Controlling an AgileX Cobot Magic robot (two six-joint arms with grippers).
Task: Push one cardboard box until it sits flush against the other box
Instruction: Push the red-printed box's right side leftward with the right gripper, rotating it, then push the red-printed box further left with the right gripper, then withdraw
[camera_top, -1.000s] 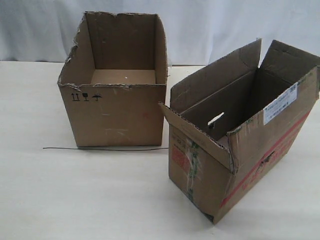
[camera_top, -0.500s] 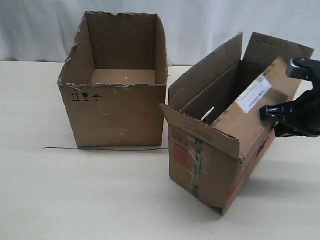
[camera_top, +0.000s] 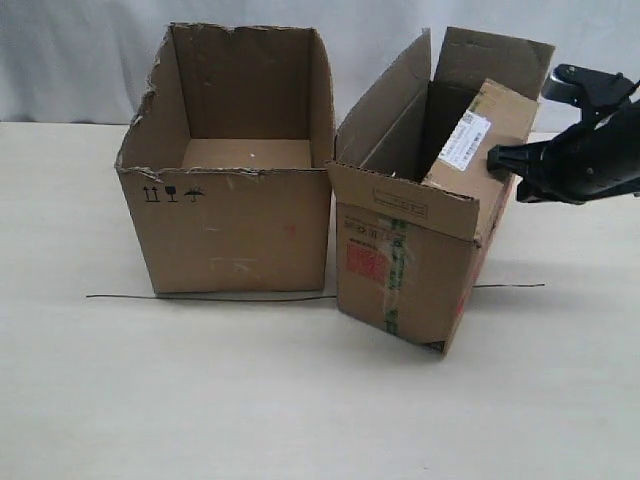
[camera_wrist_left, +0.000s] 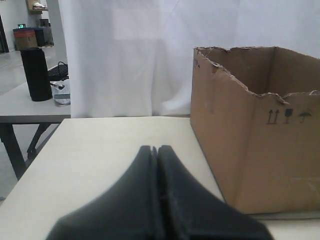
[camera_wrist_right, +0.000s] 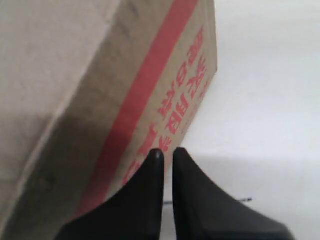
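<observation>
As my right gripper (camera_top: 497, 158), jaws nearly shut on nothing, sits against the frame-right side of the narrow box (camera_top: 405, 270), the wide box (camera_top: 235, 230) lies straight left.

The wider box (camera_top: 240, 235) bears up-arrow, glass and umbrella symbols (camera_top: 172, 194).
</observation>
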